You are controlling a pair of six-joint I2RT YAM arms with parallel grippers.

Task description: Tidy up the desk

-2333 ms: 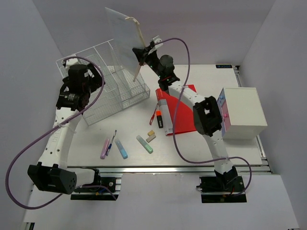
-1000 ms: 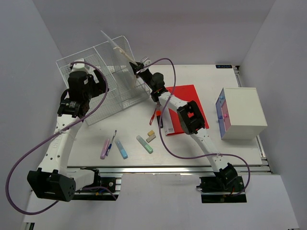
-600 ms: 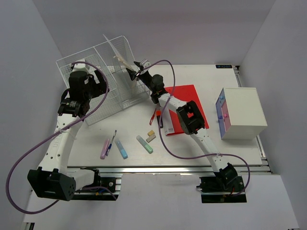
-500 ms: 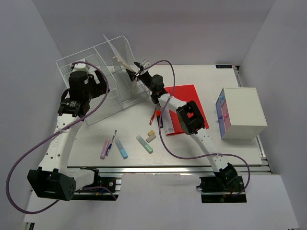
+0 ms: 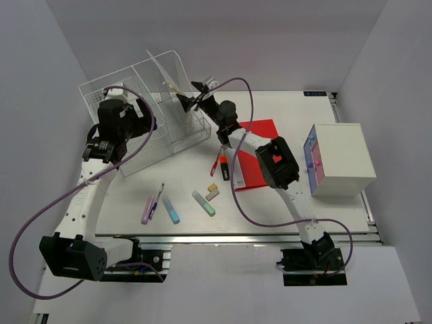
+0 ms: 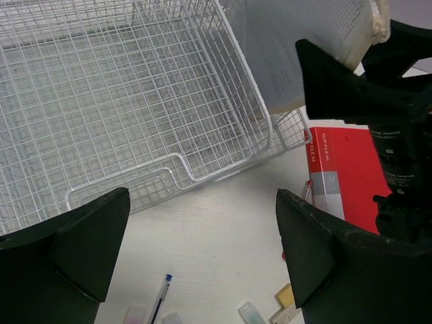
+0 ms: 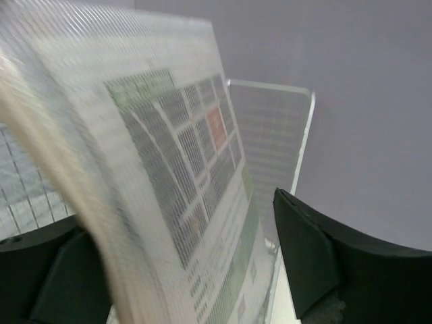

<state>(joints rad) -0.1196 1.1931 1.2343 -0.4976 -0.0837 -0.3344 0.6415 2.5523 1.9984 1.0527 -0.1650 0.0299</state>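
Wire organizer [image 5: 145, 81] blocks the desk [image 5: 266, 202] back-left, drawer box [image 5: 341, 158] at right; front-right lies bare.

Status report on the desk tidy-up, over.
Left gripper open over wire organizer. Right gripper open, straddling clear folder standing in it. Desk: highlighters, pens, red folder loose. No obstruction seen.

A clear wire-mesh organizer [image 5: 145, 115] sits at ten o'clock in the top view. A translucent printed sheet [image 5: 164, 74] rises tilted from its right end. A red folder [image 5: 260, 158] lies just right of centre, with an orange marker [image 5: 220, 162] at its nine o'clock edge. A white drawer box [image 5: 341, 158] fills three o'clock. Toward seven o'clock lie a green highlighter [image 5: 203, 202], a blue highlighter [image 5: 171, 210], a pen [image 5: 158, 200], a pink highlighter [image 5: 147, 209] and two tan blocks [image 5: 212, 191], possibly erasers.
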